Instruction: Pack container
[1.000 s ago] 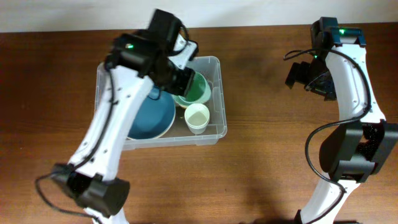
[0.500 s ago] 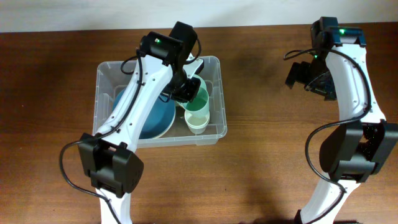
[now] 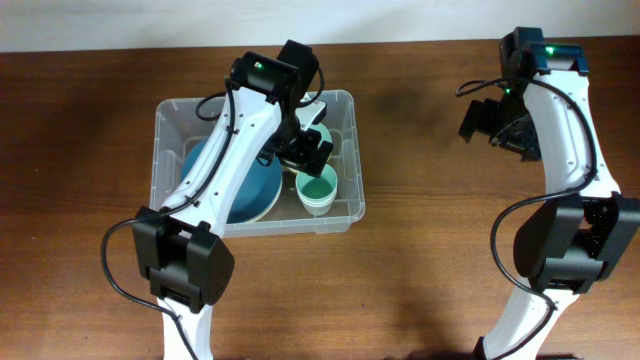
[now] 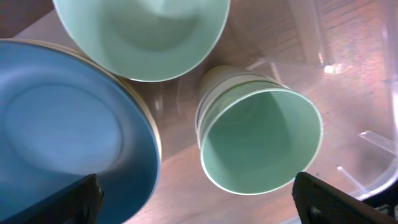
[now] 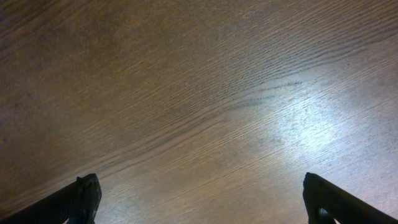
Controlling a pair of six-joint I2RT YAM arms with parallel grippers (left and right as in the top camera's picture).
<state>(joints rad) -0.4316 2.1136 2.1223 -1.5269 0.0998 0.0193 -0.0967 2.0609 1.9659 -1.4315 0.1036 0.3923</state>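
left pincer [image 3: 312, 152]: spread, over container [image 3: 165, 120] | right pincer [image 3: 480, 120]: spread, well apart from it

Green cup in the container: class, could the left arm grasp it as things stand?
Probably yes: the left gripper hangs open above the green cup, whose mouth is uncovered, with the bowl and plate beside it.

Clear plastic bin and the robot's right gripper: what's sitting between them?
Nothing. The overhead view shows only bare brown wooden table between the clear plastic rectangular bin and the right gripper.
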